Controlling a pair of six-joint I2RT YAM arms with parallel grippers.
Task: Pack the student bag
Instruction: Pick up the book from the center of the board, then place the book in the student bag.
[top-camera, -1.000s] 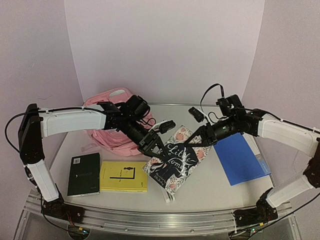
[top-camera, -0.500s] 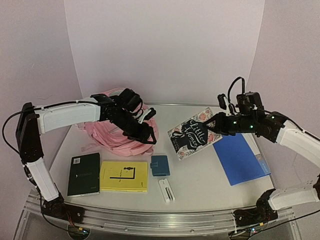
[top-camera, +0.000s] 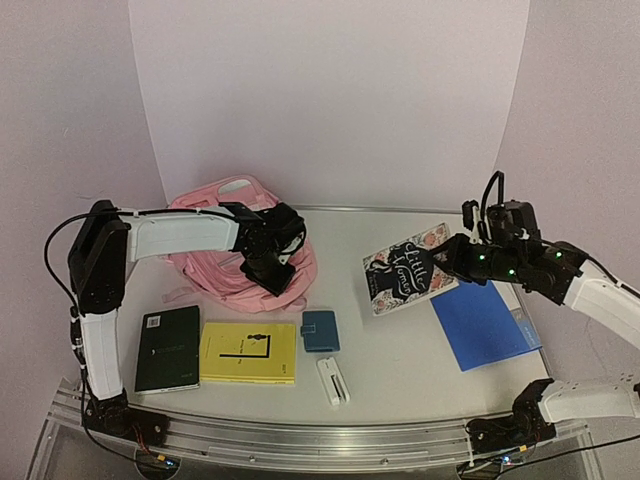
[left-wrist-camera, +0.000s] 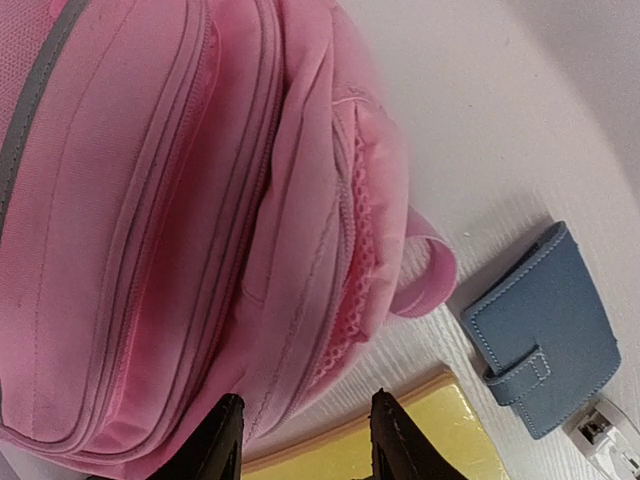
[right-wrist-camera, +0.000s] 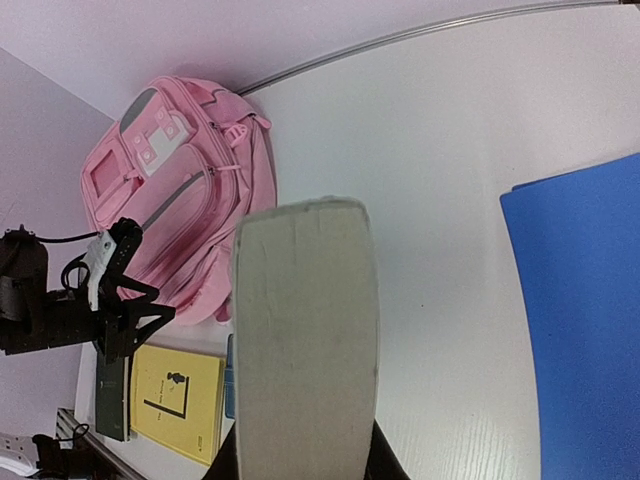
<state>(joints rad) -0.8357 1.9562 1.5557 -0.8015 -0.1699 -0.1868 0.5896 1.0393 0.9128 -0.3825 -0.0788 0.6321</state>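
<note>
1. White table (top-camera: 420, 385) against pale lilac walls, viewed from above.
2. Left of centre, towards the back of the table: student bag (top-camera: 210, 275), pink, lying flat with front pockets up. Unmoved over the last second. Zips in the left wrist view apparently closed; no opening visible in any view.
3. Left gripper (top-camera: 270, 278): withdrawn from mid-table and now at the bag's near edge. Jaws parted above the fabric, with nothing seen pinched between them.
4. Right gripper (top-camera: 450, 262): clamped on the right edge of the floral-covered book (top-camera: 405, 270). Page edges large in the right wrist view, with 1 finger on each side.
5. Floral-covered book: previously held up at centre frame, now still held up, tilted and carried right of centre, just beside the blue folder (top-camera: 485, 322).
6. Uncovered by that move, at lower centre: blue wallet (top-camera: 320, 330) and small white object (top-camera: 333, 381).
7. Lower left: yellow book (top-camera: 248, 352) and dark book (top-camera: 167, 347), both in place as before.
8. Meaning for the task: 1 item in hand, 0 seen inside the bag. Probable next need: a compartment opened by the left gripper to admit the book.
</note>
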